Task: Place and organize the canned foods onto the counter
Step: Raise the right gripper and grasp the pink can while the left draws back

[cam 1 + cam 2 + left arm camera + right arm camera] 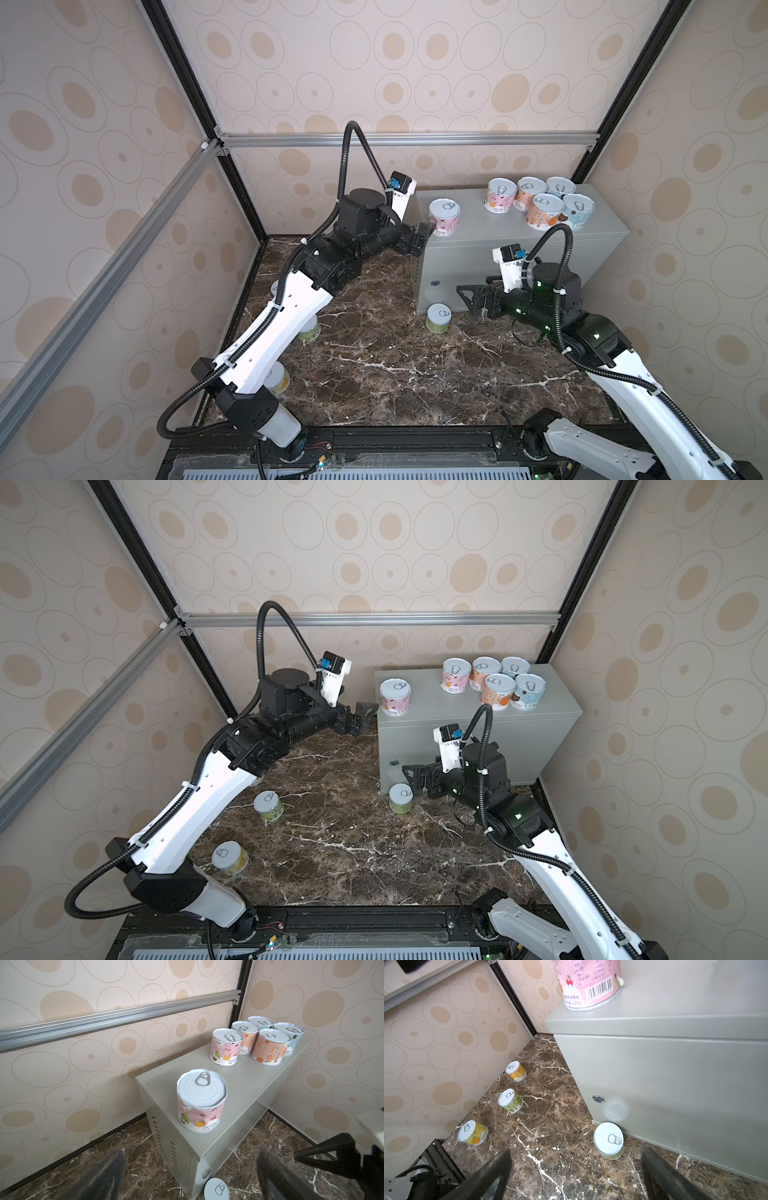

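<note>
Right wrist view | my right gripper (576, 1159) stood open, empty | risk: green tin (608, 1138) sat against counter (675, 1074); finger could jam there.

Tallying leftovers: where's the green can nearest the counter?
In a top view, the green can stands at the counter's foot, under the lock, beside the right gripper.

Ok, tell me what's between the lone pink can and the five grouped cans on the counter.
Nothing: bare counter top lies between the lone pink can and the grouped cans, clearest in the left wrist view.
</note>
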Controlling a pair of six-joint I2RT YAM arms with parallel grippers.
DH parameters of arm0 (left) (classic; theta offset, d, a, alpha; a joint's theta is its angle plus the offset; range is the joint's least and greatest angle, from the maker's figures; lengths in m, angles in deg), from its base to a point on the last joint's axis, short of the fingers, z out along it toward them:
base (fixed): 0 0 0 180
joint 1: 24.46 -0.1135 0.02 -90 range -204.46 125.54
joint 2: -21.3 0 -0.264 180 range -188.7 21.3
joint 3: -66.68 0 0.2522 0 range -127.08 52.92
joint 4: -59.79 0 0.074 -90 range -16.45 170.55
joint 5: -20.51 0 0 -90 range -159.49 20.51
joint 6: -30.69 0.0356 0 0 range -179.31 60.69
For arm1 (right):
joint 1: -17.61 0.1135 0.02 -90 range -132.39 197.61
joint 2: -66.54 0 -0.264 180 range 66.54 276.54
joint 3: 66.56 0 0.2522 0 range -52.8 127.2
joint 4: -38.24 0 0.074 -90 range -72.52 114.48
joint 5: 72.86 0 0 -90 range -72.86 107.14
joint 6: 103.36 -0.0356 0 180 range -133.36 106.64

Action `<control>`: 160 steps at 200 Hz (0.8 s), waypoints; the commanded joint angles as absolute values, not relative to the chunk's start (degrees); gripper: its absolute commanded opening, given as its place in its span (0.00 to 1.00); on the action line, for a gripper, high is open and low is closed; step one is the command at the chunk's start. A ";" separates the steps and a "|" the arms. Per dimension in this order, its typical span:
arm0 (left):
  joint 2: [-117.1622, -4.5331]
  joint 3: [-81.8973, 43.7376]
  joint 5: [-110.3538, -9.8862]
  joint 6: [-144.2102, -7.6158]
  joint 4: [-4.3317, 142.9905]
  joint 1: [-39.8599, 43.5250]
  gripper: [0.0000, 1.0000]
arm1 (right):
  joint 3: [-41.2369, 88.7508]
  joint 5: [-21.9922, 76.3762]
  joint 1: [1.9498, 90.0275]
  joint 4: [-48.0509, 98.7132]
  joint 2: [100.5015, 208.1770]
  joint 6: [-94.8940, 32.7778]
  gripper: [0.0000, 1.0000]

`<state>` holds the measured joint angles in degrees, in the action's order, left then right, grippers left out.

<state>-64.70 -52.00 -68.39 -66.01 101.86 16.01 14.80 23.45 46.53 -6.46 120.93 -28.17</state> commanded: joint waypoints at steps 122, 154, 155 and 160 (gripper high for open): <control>-41.93 -9.65 -70.62 -71.86 88.38 11.86 0.99 | 48.12 15.93 47.09 -17.75 144.38 -27.17 1.00; -40.24 -7.66 -68.96 -72.15 88.14 11.93 0.99 | 56.66 14.18 47.14 -20.89 150.17 -26.56 0.99; -40.23 -7.60 -68.96 -72.10 88.14 11.93 0.99 | 57.00 14.16 47.22 -21.10 150.37 -26.55 0.99; -40.02 -7.28 -69.18 -72.10 88.10 11.92 0.99 | 58.63 13.95 47.30 -21.93 151.26 -26.39 0.99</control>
<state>-42.06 -8.01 -70.11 -71.38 90.04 12.23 52.17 15.80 46.56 -17.78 147.88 -27.16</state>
